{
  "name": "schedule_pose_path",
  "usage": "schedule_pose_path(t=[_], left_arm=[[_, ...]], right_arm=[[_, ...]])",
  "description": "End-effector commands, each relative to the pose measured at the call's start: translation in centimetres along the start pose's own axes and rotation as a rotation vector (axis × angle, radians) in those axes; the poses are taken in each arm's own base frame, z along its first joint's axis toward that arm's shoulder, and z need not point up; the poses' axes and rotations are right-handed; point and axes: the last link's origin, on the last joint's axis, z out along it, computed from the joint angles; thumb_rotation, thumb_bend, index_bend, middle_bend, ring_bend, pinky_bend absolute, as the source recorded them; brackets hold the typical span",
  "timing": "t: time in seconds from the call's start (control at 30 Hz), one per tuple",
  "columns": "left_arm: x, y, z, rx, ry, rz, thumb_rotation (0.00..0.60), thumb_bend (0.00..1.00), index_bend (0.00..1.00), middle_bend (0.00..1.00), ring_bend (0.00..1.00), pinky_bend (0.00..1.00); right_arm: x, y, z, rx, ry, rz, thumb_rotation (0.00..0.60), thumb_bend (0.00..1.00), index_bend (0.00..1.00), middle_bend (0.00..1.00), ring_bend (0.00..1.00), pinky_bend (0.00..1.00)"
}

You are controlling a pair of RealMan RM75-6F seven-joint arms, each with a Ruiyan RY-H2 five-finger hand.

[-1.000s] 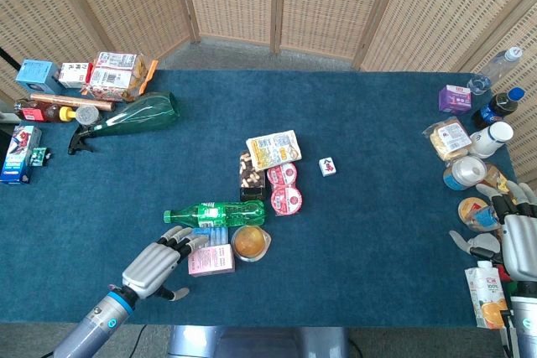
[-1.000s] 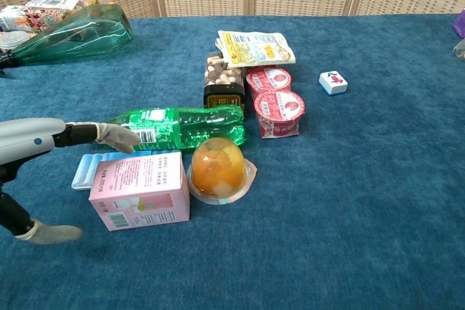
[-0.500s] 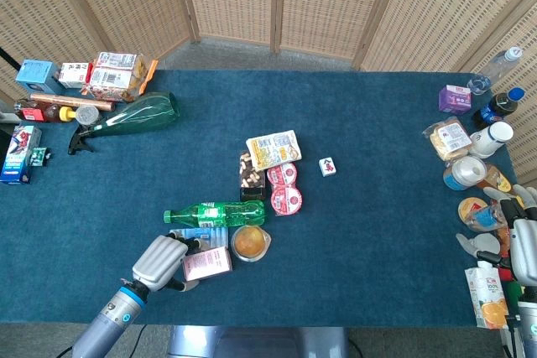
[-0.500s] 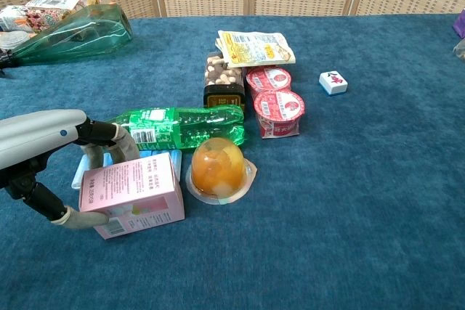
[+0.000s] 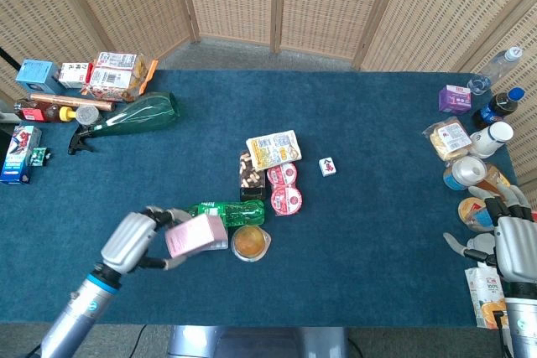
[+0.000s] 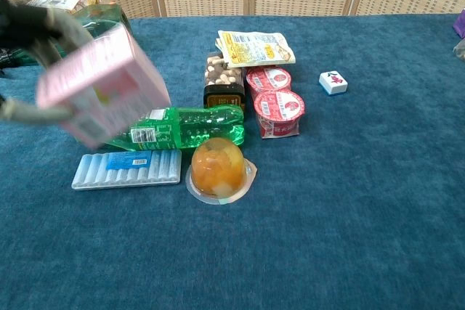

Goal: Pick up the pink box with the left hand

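Observation:
The pink box (image 5: pixel 196 235) hangs above the table, tilted, gripped by my left hand (image 5: pixel 134 241). In the chest view the pink box (image 6: pixel 102 88) is blurred and high at the left, with fingers of my left hand (image 6: pixel 33 23) around its far and near sides. It hovers over the green plastic bottle (image 6: pixel 185 125). My right hand (image 5: pixel 512 245) hovers above the table's right edge with its fingers spread and nothing in it.
A pale blue ridged pack (image 6: pixel 127 170) lies where the box stood, beside a jelly cup (image 6: pixel 218 168). Behind are two red yoghurt cups (image 6: pixel 276 103), a snack bag (image 6: pixel 254 47) and a mahjong tile (image 6: pixel 333 82). Bottles and packets crowd both table ends (image 5: pixel 470 157).
My left hand closed around the pink box, then lifted it off the table, up and to the left. The blue ridged pack beneath is now uncovered. The right hand shifted slightly.

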Motion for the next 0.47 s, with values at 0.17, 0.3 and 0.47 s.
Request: schedule_pose_path(t=[0.17, 0.3, 0.47], left_arm=[[4.1, 0.0, 0.7, -0.022, 0.182, -0.010, 0.600, 0.32, 0.56, 0.67, 0.64, 0.35], [4.6, 0.0, 1.0, -0.025, 0.199, -0.009, 0.600, 0.32, 0.55, 0.67, 0.64, 0.34], [4.4, -0.1, 1.3, -0.024, 0.195, -0.016, 0.600, 0.32, 0.55, 0.67, 0.64, 0.34]], right_arm=[[-0.3, -0.1, 0.0, -0.003, -0.004, 0.007, 0.441, 0.20, 0.21, 0.28, 0.10, 0.03], [-0.5, -0.1, 0.2, -0.006, -0.011, 0.003, 0.440, 0.20, 0.21, 0.28, 0.10, 0.03], [-0.3, -0.1, 0.4, -0.007, -0.007, -0.001, 0.441, 0.20, 0.21, 0.28, 0.10, 0.03]])
